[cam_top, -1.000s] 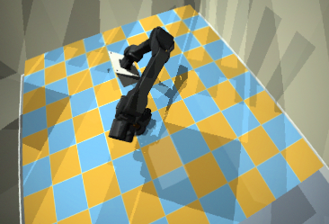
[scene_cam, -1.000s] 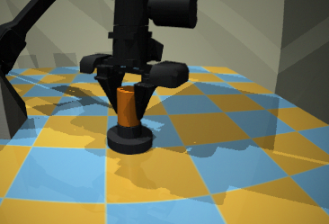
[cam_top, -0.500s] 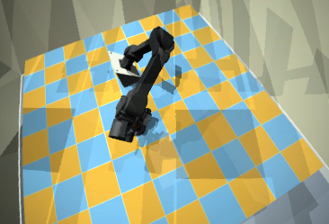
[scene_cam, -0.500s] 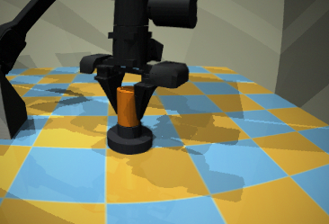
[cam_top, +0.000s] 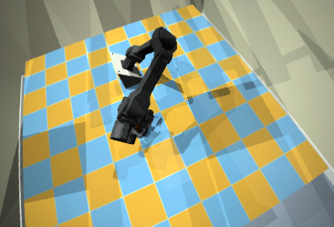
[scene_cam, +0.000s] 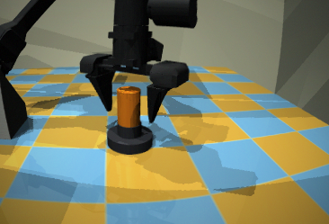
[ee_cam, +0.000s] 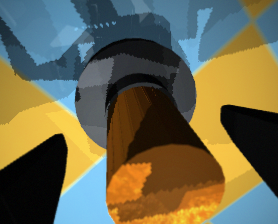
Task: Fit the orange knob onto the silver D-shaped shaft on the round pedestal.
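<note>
The orange knob [scene_cam: 128,107] [ee_cam: 155,160] stands upright on the dark round pedestal [scene_cam: 129,143] [ee_cam: 90,97], its base down against the pedestal top. The silver shaft is hidden inside the knob. My gripper [scene_cam: 129,114] [ee_cam: 144,126] hangs straight above, open wide. Its two black fingers stand on either side of the knob with a clear gap on each side, touching nothing. In the top view the gripper [cam_top: 132,129] covers the knob and pedestal.
The floor [scene_cam: 252,139] is a blue and orange checkerboard. The arm's base plate [cam_top: 122,65] lies behind the gripper. Beige walls [cam_top: 283,14] close off the back and the right side.
</note>
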Motion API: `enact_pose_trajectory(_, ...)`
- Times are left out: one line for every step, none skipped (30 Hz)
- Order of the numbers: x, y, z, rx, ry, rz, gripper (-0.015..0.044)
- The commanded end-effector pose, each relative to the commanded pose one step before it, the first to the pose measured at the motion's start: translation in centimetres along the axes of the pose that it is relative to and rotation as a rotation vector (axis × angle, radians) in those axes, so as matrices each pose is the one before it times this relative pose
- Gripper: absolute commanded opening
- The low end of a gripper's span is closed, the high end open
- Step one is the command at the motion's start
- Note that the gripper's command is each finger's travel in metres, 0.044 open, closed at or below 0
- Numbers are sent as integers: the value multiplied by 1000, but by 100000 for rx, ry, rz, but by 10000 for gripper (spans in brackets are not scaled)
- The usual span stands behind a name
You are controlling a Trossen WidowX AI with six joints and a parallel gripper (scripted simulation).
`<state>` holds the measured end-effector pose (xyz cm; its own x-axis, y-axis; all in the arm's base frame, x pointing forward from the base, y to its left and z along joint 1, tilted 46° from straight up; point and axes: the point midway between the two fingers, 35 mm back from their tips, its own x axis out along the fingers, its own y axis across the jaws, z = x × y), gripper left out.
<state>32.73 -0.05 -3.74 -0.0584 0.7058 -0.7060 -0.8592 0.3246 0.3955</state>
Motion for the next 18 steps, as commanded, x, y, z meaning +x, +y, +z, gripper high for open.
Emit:
enact_pose_trajectory(-14, -1, 10, 88, 77, 4, 440)
enact_pose_trajectory(0, 0, 0, 0, 0, 0, 440)
enact_pose_trajectory(0, 0, 0, 0, 0, 0, 440)
enact_pose_trajectory(-280, -58, -10, 207, 98, -121, 440)
enact_pose_trajectory(-829, -149, -27, 506, 252, -300, 440)
enact_pose_trajectory(-1361, -182, -41, 578, 314, -341, 440)
enact_pose_trajectory(-1658, -118, -44, 323, 223, -191, 440)
enact_pose_trajectory(-1628, -8, -37, -23, 60, 13, 440)
enact_pose_trajectory(-1581, 97, -21, -380, -116, 201, 440)
enact_pose_trajectory(-1234, 148, 1, -564, -227, 283, 440)
enact_pose_trajectory(-720, 118, 13, -465, -201, 222, 440)
enact_pose_trajectory(-240, 44, 5, -156, -71, 75, 440)
enact_pose_trajectory(0, 0, 0, 0, 0, 0, 440)
enact_pose_trajectory(-3, -218, -94, -9, 5, -14, 440)
enact_pose_trajectory(-1, -129, -56, -5, 3, -8, 440)
enact_pose_trajectory(0, 0, 0, 0, 0, 0, 440)
enact_pose_trajectory(0, 0, 0, 0, 0, 0, 440)
enact_pose_trajectory(0, 0, 0, 0, 0, 0, 440)
